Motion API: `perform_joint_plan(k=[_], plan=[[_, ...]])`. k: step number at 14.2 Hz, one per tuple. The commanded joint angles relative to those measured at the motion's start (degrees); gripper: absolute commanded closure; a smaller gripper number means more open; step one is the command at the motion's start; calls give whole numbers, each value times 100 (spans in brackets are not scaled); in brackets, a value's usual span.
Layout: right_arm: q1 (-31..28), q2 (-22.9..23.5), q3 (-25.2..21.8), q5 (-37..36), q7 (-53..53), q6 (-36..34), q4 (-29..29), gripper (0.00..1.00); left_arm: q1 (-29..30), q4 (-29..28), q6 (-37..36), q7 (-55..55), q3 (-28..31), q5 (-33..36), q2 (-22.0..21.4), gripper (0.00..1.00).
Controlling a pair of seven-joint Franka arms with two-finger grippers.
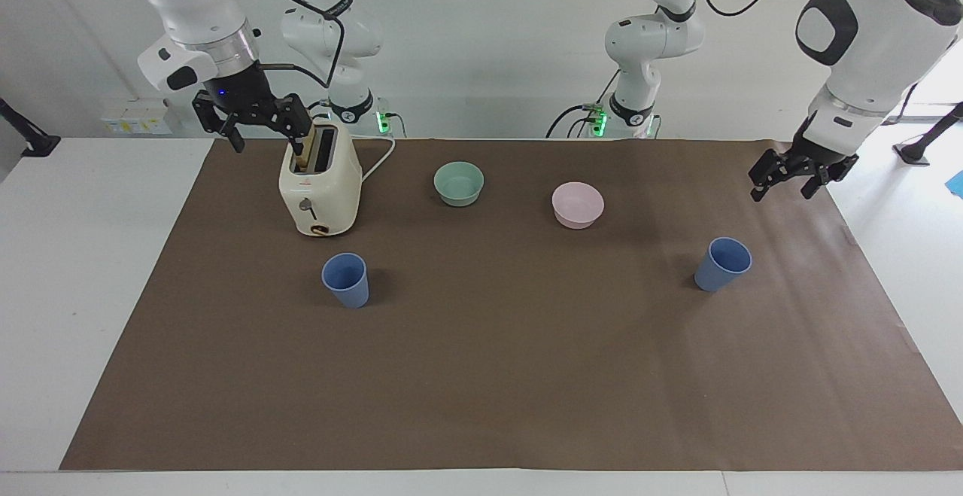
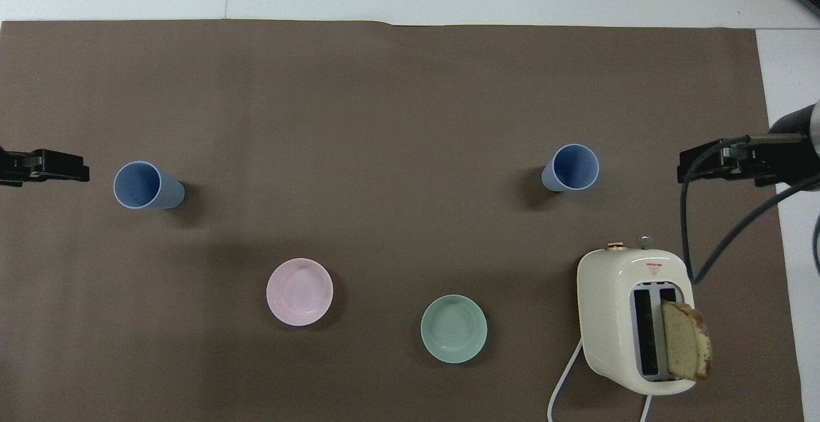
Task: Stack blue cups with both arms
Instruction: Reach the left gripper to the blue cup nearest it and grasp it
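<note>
Two blue cups stand upright and apart on the brown mat. One cup [image 1: 724, 263] [image 2: 144, 185] is toward the left arm's end. The other cup [image 1: 346, 279] [image 2: 570, 167] is toward the right arm's end, farther from the robots than the toaster. My left gripper [image 1: 782, 193] [image 2: 77, 169] is open and empty, in the air over the mat's edge beside the first cup, not touching it. My right gripper [image 1: 268, 147] [image 2: 688, 169] is open and empty, up beside the toaster's top, and waits.
A cream toaster [image 1: 320, 187] [image 2: 631, 319] with a bread slice [image 2: 685, 339] in a slot stands at the right arm's end. A mint-green bowl [image 1: 459, 182] [image 2: 453, 328] and a pink bowl [image 1: 578, 204] [image 2: 299, 291] sit nearer to the robots than the cups.
</note>
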Motion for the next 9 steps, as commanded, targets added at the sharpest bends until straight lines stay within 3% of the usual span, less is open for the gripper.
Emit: perform_joint_plan(k=[1, 9], plan=[[-96, -79, 23, 128, -79, 80, -84, 0, 116, -237, 402, 24, -37, 74, 234, 0], [-96, -79, 23, 128, -79, 80, -84, 0, 257, -1151, 2019, -11, -37, 48, 868, 0]])
